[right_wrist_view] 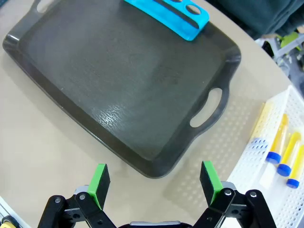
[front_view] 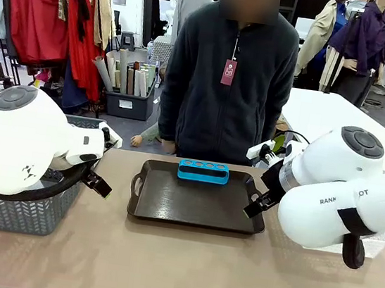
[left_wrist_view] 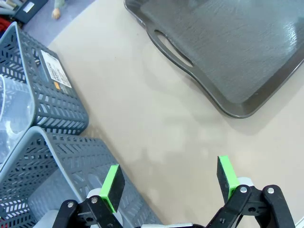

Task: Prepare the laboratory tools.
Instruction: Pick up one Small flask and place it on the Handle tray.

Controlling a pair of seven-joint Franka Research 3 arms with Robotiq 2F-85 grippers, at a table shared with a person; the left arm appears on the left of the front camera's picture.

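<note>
Flanking the dark tray [right_wrist_view: 118,95] on the right arm's side, the white mesh basket [right_wrist_view: 251,147] holds the yellow tubes [right_wrist_view: 279,140] — side by side, long axes parallel, blue caps toward the right gripper [right_wrist_view: 154,178], which (jaws apart, empty) hovers just beside them; the left gripper [left_wrist_view: 169,183], likewise apart, hangs beyond the tray.

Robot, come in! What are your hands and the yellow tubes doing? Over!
Both open, empty: left gripper by grey baskets, right gripper by the tray. Yellow tubes lying in white basket. Blue rack on tray, holes empty. Nothing blocking.
</note>
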